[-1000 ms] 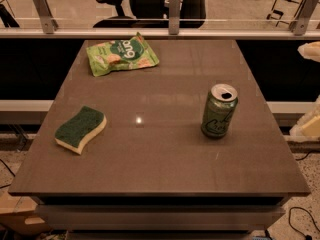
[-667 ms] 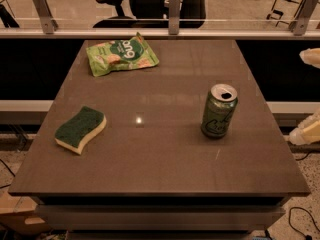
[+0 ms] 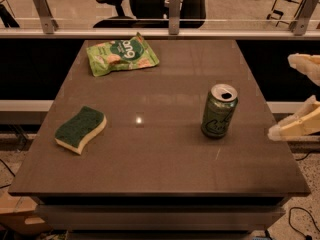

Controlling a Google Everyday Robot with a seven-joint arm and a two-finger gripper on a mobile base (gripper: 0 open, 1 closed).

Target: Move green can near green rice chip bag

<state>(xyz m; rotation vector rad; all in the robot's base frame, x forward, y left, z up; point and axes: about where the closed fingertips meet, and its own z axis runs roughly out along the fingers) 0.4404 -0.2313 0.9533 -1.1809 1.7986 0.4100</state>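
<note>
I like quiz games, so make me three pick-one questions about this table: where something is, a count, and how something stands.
1. Where is the bag? A: the table's far left corner. B: the near right corner. C: the floor.
2. How many things lie on the table? A: two. B: three. C: five.
3. How is the can? A: tipped over. B: standing upright. C: crushed flat.

Answers: 1 A, it lies far back on the left. 2 B, they are the bag, the sponge and the can. 3 B, it stands alone, and the gripper is off the right edge with its fingers open.
</note>
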